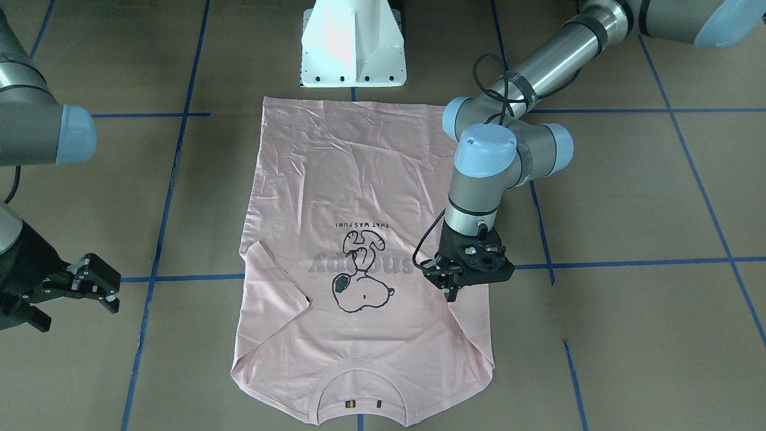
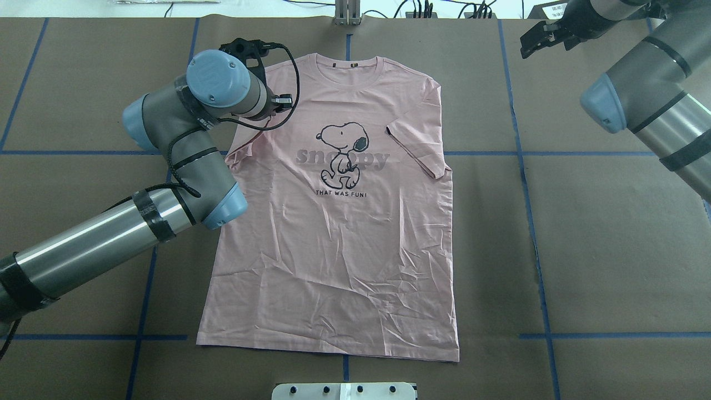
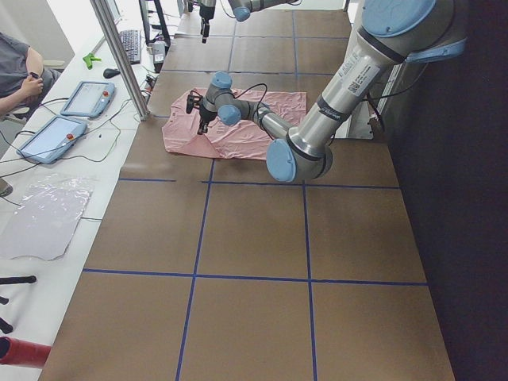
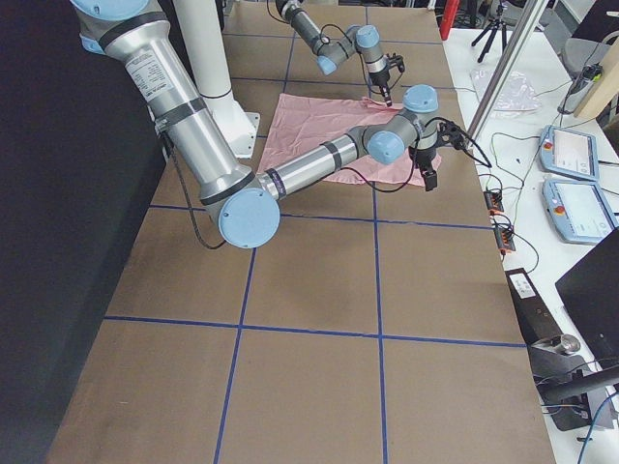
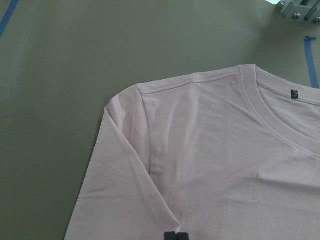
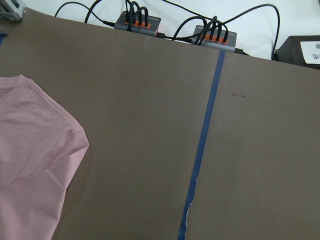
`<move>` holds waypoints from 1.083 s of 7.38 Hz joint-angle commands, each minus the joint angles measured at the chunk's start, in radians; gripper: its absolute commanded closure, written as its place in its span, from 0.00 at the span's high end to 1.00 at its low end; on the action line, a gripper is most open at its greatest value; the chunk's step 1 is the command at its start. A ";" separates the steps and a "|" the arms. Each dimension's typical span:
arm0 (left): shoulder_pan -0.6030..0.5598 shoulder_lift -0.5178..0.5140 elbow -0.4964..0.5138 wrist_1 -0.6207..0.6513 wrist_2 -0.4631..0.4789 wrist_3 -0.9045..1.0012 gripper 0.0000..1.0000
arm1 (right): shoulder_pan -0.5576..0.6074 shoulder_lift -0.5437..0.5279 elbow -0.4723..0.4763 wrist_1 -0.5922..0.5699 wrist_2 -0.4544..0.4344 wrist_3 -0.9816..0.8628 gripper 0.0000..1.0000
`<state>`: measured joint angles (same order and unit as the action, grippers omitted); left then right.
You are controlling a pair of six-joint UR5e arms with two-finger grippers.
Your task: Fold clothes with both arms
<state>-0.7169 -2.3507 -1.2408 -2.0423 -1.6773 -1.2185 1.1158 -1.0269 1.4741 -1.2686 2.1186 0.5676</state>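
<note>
The table [image 2: 611, 250] carries the T-shirt [image 2: 333, 250] flat and print up, its long axis running away from the robot with the collar at the far end. The left arm [image 2: 183, 144] is nearer. The left fingers [image 1: 450, 292] are closed at the sleeve, seemingly pinching fabric (a ridge runs into them). The right fingers [image 1: 109, 300] are spread, well apart from the shirt.

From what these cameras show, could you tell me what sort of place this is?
Probably a robotics lab's data-collection bench: two UR5e arms over a pink T-shirt, a paper-covered table gridded with blue tape, and teach pendants near an operator.
</note>
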 commanded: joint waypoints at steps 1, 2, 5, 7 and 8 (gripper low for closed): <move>0.014 -0.054 0.066 0.011 0.002 -0.007 0.00 | -0.001 0.001 0.000 0.000 0.000 0.000 1.00; 0.016 -0.055 0.067 0.013 0.008 -0.007 0.00 | -0.002 0.001 0.000 0.000 0.000 0.000 1.00; 0.016 -0.042 0.000 0.013 0.008 0.065 1.00 | -0.008 0.002 0.020 0.000 0.001 0.038 1.00; 0.017 0.101 -0.217 0.013 -0.016 0.100 1.00 | -0.100 -0.012 0.153 -0.006 -0.020 0.285 1.00; 0.017 0.188 -0.347 0.011 -0.060 0.102 1.00 | -0.201 -0.042 0.257 -0.015 -0.095 0.442 1.00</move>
<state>-0.6996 -2.2628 -1.4371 -2.0298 -1.6971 -1.1261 1.0155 -1.0421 1.6204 -1.2753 2.0875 0.8307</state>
